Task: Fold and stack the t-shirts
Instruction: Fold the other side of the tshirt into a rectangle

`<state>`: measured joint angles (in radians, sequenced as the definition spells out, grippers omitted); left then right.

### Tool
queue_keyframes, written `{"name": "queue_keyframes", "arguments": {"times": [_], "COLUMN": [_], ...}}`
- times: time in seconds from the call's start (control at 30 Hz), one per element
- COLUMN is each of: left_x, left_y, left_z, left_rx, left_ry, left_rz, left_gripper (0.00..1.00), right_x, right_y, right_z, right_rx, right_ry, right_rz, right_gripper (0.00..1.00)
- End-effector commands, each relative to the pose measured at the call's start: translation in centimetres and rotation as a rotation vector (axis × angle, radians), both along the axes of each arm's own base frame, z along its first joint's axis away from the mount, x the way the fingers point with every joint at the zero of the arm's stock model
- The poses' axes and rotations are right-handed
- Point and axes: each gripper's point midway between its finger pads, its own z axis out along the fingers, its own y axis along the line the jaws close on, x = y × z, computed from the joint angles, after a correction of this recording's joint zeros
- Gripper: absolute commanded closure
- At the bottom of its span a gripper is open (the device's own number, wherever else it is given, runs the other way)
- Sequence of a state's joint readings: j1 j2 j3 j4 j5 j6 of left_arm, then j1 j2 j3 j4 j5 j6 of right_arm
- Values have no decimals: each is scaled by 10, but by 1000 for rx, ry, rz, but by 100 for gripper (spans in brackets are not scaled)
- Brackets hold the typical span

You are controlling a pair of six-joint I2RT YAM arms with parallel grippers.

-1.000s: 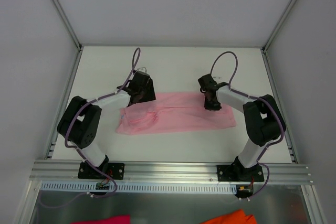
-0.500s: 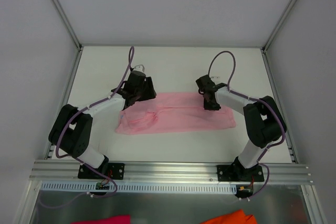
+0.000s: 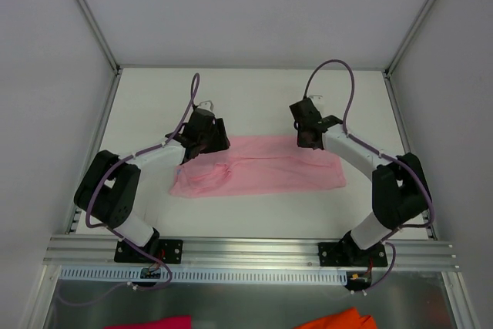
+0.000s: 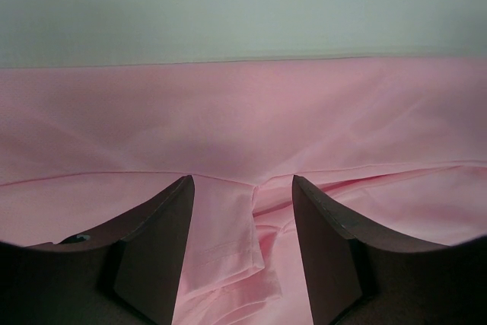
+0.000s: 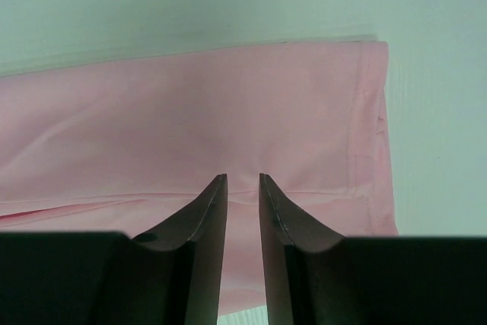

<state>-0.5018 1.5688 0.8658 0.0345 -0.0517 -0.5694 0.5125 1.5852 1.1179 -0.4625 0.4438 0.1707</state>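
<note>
A light pink t-shirt [image 3: 262, 173] lies flat on the white tabletop [image 3: 254, 98], folded into a long band that runs from 9 o'clock to 3 o'clock across the middle. Its 3 o'clock end is square and hemmed, and its 9 o'clock end is looser and creased. The left jaws sit at the band's 10 o'clock corner, over its far edge. In the left wrist view they stand well apart, tips low over the cloth, with a folded flap and its seam lying between them and nothing pinched. The right jaws sit at about 1 o'clock on the band, also at the far edge. In the right wrist view they are parted by only a narrow slit, tips at a fold line in the cloth, which stays flat and unlifted. Below the tabletop's near rail, a magenta cloth [image 3: 158, 322] shows at 7 o'clock and an orange cloth [image 3: 339, 320] at 5 o'clock.
</note>
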Motion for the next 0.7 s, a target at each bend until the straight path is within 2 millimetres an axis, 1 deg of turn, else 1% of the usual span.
{"name": "queue_keyframes", "arguments": {"times": [0.0,0.07,0.1,0.17,0.33,0.4,0.53,0.67], "left_x": [4,4,3,3,2,1,-2,-4], "left_y": [-2,-2,-2,-1,2,2,3,5], "left_z": [2,3,2,2,2,2,4,4], "left_rx": [-29,-32,-32,-32,-20,-24,-27,-23], "left_ry": [-16,-19,-18,-16,-20,-18,-22,-24], "left_rz": [2,3,2,2,9,7,5,8], "left_gripper": [45,45,45,45,45,45,45,45], "right_x": [5,9,8,12,2,-6,-18,-24], "right_y": [13,21,29,38,45,50,47,37], "right_z": [-15,-22,-26,-34,-56,-65,-79,-77], "right_rx": [17,47,76,104,131,145,117,71], "right_ry": [35,39,52,61,118,150,196,217], "right_rz": [38,58,82,101,108,119,117,100], "right_gripper": [74,76,77,79,80,80,79,78]}}
